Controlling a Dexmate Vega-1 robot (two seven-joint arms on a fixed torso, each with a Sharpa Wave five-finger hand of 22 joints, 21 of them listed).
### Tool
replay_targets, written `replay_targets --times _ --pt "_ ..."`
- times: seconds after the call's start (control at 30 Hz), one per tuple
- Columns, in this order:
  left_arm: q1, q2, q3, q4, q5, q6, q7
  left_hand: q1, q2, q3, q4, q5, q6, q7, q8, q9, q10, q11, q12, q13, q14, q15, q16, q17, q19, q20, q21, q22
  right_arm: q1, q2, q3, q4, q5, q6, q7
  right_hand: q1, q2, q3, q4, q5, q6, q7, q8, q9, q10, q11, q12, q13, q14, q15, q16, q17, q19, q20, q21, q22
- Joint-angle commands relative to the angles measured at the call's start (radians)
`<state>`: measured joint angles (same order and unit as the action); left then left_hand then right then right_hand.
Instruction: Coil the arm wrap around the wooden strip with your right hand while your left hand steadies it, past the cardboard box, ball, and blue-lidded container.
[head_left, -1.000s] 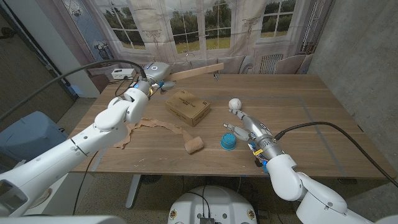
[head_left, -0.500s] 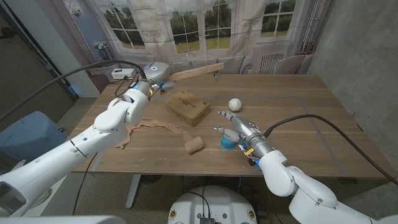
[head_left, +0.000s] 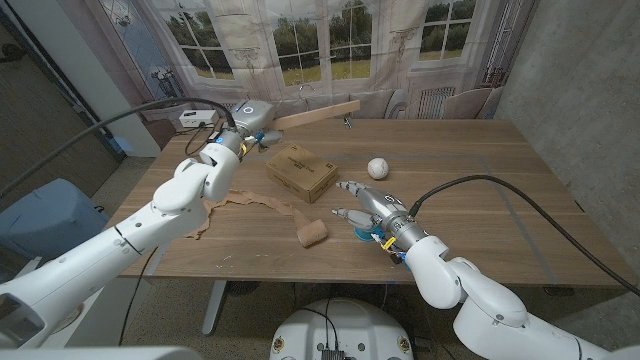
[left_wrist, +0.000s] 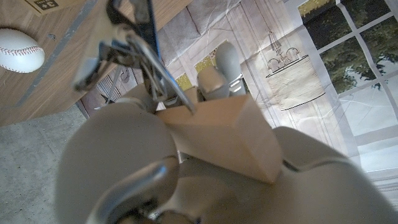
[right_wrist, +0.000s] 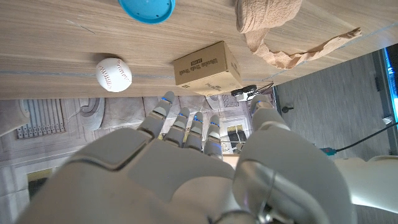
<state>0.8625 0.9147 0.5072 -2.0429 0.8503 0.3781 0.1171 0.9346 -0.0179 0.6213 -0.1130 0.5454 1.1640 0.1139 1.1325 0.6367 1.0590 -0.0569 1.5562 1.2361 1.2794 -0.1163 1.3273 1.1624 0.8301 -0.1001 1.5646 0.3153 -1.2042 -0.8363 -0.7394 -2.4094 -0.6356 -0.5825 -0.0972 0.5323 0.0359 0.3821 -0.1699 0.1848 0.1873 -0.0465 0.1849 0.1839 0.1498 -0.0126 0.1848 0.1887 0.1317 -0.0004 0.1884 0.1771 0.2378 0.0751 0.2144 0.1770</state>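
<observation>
My left hand grips one end of the wooden strip and holds it off the table's far left; the left wrist view shows its fingers closed around the wooden strip. The tan arm wrap lies as a roll near the front edge, its loose tail trailing left. My right hand hovers with its fingers spread just right of the roll, holding nothing, over the blue-lidded container. The cardboard box and the ball sit behind it.
The wooden table has bare room on its right half. A metal clip with blue parts sticks up at the strip's held end. A curtain printed with windows hangs behind the table.
My right hand has swung left from beside the ball to over the blue-lidded container, closer to the wrap roll. The left hand and strip have stayed put.
</observation>
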Motion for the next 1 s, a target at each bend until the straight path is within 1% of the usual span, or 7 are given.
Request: replay_targets --times 0.03,0.13,0.23,0.3,0.4,0.77,1.0 --pt "-0.012 -0.013 0.014 0.009 0.008 0.003 -0.008 0.002 0.012 -0.001 -0.002 0.005 0.000 0.011 0.006 0.000 -0.008 -0.028 0.003 -0.001 0.010 0.000 -0.005 0.004 0.007 -0.053 0.006 0.000 0.056 0.021 -0.051 0.022 -0.076 0.015 0.098 0.011 0.002 0.001 0.002 -0.001 -0.007 -0.001 0.001 0.003 -0.001 0.002 0.002 0.001 -0.002 -0.005 0.000 0.002 -0.002 0.001 -0.004 0.003" --pt "-0.014 -0.015 0.018 0.011 0.011 0.004 -0.009 0.001 0.011 -0.001 -0.002 0.007 0.000 0.010 0.004 -0.008 -0.005 -0.028 0.004 -0.001 0.011 0.002 -0.010 0.003 0.010 -0.054 0.004 -0.005 0.061 0.026 -0.058 0.026 -0.095 0.021 0.114 0.014 0.002 0.001 0.002 -0.002 -0.007 -0.001 0.001 0.003 -0.002 0.001 0.002 0.001 -0.002 -0.005 0.001 0.002 -0.003 0.001 -0.004 0.003" --pt "-0.014 -0.017 0.019 0.010 0.013 0.005 -0.009 0.001 0.012 -0.001 -0.002 0.007 -0.001 0.012 0.009 -0.005 -0.007 -0.026 0.003 0.000 0.014 0.002 -0.013 0.003 0.010 -0.054 0.006 -0.003 0.067 0.033 -0.070 0.030 -0.128 0.020 0.134 0.016 0.002 0.002 0.002 -0.002 -0.008 -0.002 0.001 0.004 -0.003 0.000 0.003 0.001 -0.002 -0.005 0.001 0.002 -0.003 0.001 -0.004 0.003" --pt "-0.014 -0.017 0.021 0.008 0.017 0.007 -0.011 0.000 0.012 -0.001 -0.003 0.008 -0.002 0.012 0.011 -0.005 -0.007 -0.029 0.003 0.000 0.014 0.003 -0.014 0.005 0.009 -0.054 0.007 0.000 0.070 0.037 -0.071 0.034 -0.131 0.031 0.146 0.017 0.003 0.002 0.002 -0.002 -0.008 -0.002 0.001 0.004 -0.002 0.000 0.003 0.001 -0.002 -0.005 0.001 0.002 -0.003 0.000 -0.005 0.003" --pt "-0.012 -0.017 0.021 0.004 0.018 0.009 -0.013 0.000 0.013 -0.001 -0.003 0.008 -0.004 0.013 0.013 -0.003 -0.006 -0.030 0.003 0.000 0.015 0.000 -0.014 0.008 0.010 -0.054 0.005 -0.004 0.079 0.048 -0.086 0.045 -0.164 0.034 0.165 0.019 0.002 0.003 0.001 -0.002 -0.009 -0.003 0.002 0.004 -0.003 0.000 0.003 0.001 -0.003 -0.005 0.001 0.002 -0.003 0.001 -0.005 0.003" --pt "-0.004 -0.013 0.018 -0.005 0.022 0.015 -0.016 -0.002 0.014 -0.001 -0.003 0.012 -0.006 0.014 0.019 -0.007 -0.006 -0.029 0.003 0.000 0.017 0.000 -0.020 0.015 0.011 -0.054 0.006 -0.004 0.115 0.089 -0.111 0.096 -0.193 0.083 0.235 0.024 0.002 0.003 0.002 -0.002 -0.015 -0.005 0.001 0.004 -0.003 0.000 0.003 0.001 -0.004 -0.007 0.001 0.002 -0.004 0.002 -0.006 0.003" --pt "0.001 -0.010 0.014 -0.006 0.018 0.015 -0.018 -0.003 0.015 -0.001 -0.004 0.013 -0.007 0.014 0.021 -0.007 -0.003 -0.030 0.004 0.000 0.019 -0.003 -0.021 0.018 0.012 -0.056 0.007 -0.003 0.139 0.120 -0.133 0.128 -0.233 0.105 0.268 0.034 0.003 0.006 0.001 -0.002 -0.026 -0.012 -0.002 0.004 -0.015 -0.011 0.000 0.002 -0.006 -0.006 0.001 0.002 -0.003 0.004 -0.006 0.003"
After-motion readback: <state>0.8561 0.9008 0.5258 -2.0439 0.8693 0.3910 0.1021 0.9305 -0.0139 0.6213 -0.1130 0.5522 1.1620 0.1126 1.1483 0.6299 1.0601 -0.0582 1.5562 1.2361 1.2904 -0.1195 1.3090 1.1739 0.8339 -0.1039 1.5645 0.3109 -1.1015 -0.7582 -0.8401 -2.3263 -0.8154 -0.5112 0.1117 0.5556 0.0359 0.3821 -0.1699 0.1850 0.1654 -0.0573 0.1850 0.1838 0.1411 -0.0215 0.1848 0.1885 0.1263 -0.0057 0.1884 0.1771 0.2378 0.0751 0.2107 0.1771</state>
